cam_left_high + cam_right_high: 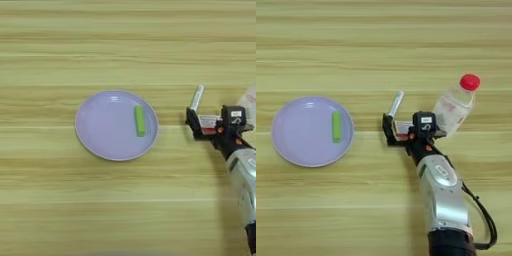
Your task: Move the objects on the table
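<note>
Your bench [381, 45] is light yellowish wood with horizontal grain stripes, filling the whole view. On its left rests a round, smooth lavender plate [301, 145], with a small green bar [336, 127] lying lengthwise on its right half. The silver forearm [446, 200] enters from the bottom edge — its black two-fingered gripper [401, 131] has the jaws open at the small red-and-white flat box [403, 128]. A clear plastic bottle with a red cap [456, 105] lies tilted just right of the gripper. The white marker [395, 104] lies slanted just beyond the box.
</note>
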You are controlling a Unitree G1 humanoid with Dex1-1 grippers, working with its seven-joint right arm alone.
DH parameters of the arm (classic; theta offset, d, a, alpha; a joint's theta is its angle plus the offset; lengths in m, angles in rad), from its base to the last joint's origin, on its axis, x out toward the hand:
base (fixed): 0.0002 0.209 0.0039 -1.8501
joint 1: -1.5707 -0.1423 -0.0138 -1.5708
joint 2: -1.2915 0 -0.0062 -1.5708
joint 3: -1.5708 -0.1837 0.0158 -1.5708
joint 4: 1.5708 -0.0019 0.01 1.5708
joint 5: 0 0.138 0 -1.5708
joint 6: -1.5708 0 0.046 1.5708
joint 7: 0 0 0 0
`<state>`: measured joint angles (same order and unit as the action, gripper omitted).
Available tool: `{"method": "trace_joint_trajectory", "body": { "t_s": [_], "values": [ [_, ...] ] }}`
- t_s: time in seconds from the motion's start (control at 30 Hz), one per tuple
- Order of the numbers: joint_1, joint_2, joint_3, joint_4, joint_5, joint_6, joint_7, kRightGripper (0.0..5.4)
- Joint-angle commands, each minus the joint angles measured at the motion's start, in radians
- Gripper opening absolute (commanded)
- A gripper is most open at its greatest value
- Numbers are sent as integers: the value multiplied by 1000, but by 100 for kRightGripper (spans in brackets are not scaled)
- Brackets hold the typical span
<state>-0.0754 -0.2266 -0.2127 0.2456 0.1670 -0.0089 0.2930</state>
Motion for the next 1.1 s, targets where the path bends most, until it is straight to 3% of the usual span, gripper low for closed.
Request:
{"method": "trace_joint_trajectory", "body": {
  "t_s": [0.03,0.53,1.1],
  "values": [
    [-78,-36,-19,13,-7,-33,-20,539],
    [-92,-33,-17,98,3,13,-6,539],
    [-38,-18,30,7,29,139,36,539]
  ]
}}
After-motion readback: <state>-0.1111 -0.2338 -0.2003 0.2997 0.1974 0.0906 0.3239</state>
